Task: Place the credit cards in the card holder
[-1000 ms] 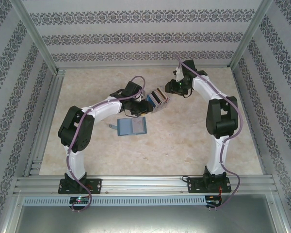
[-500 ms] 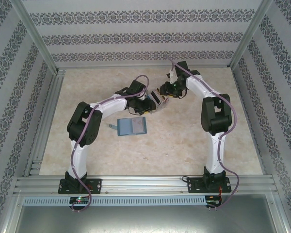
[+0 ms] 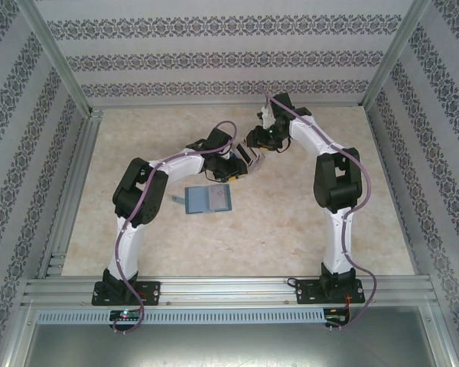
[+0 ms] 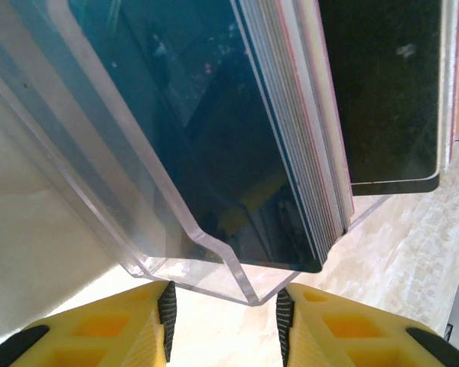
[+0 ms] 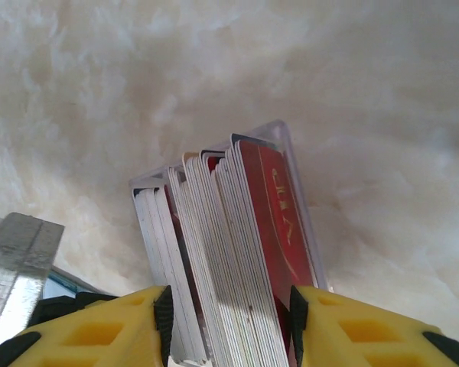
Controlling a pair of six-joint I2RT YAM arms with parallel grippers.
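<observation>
- Credit cards (image 5: pixel 237 229) standing on edge, packed tight inside clear plastic box (image 4: pixel 99 153), red card outermost.
- Box showing over far middle of counter (image 3: pixel 306 222), between 2 arms.
- Right end effector (image 5: pixel 228 302) partly closed, pads still apart above card stack.
- Left end effector (image 4: pixel 226 298) standing partly open. Box corner lying between its fingertips with gaps showing on each side, so gripping nothing.
- Blue-grey flat wallet-like item (image 3: pixel 208 199) lying nearer arm bases, apart from box.

Tabletop (image 3: pixel 279 237) stands free in front of and beside the blue wallet (image 3: pixel 208 199). Both arms meet at the clear card holder (image 3: pixel 249 156), barring the middle rear. Credit cards (image 5: pixel 241 229) lie just beyond the gap of the right gripper (image 5: pixel 229 298). Patterned walls (image 3: pixel 214 61) close three sides.
</observation>
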